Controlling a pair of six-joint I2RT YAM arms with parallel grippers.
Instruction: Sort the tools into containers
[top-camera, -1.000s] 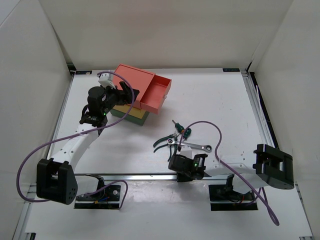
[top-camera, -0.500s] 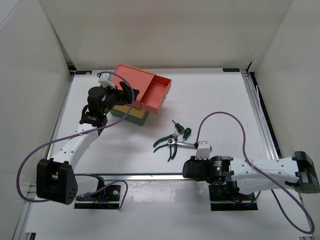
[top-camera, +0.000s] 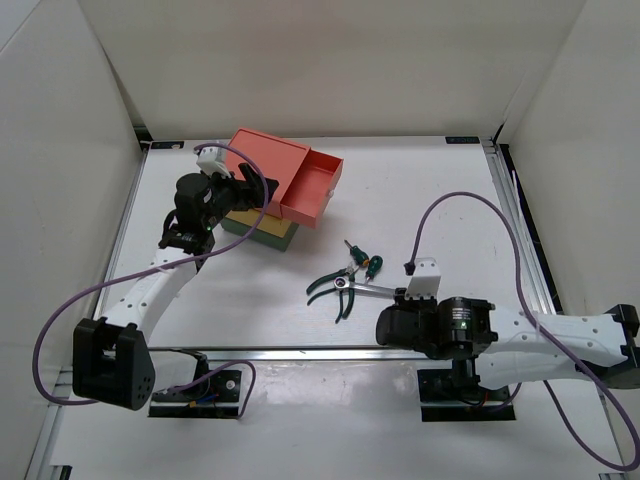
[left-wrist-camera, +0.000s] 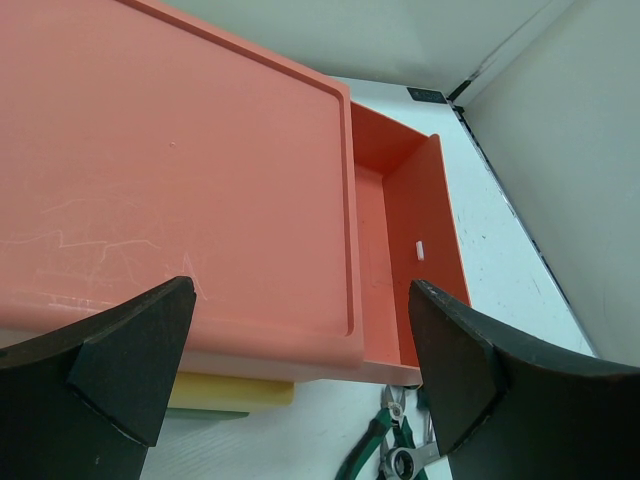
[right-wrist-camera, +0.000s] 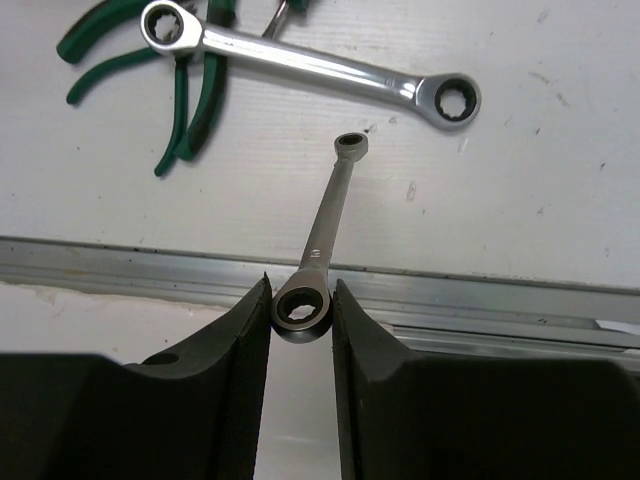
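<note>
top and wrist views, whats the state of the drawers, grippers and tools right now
red drawer, pulled open, no tool seen inside
yellow drawer, looks shut
left gripper, open, holding nothing
right gripper, shut on small wrench
big wrench, lying loose, one end on pliers
screwdriver, lying loose

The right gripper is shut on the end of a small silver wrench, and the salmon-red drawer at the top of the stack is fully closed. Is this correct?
Not quite. The salmon-red drawer is pulled open, not closed; the top external view shows it standing out from its box. The right gripper is indeed shut on the ring end of the small silver wrench.
</note>
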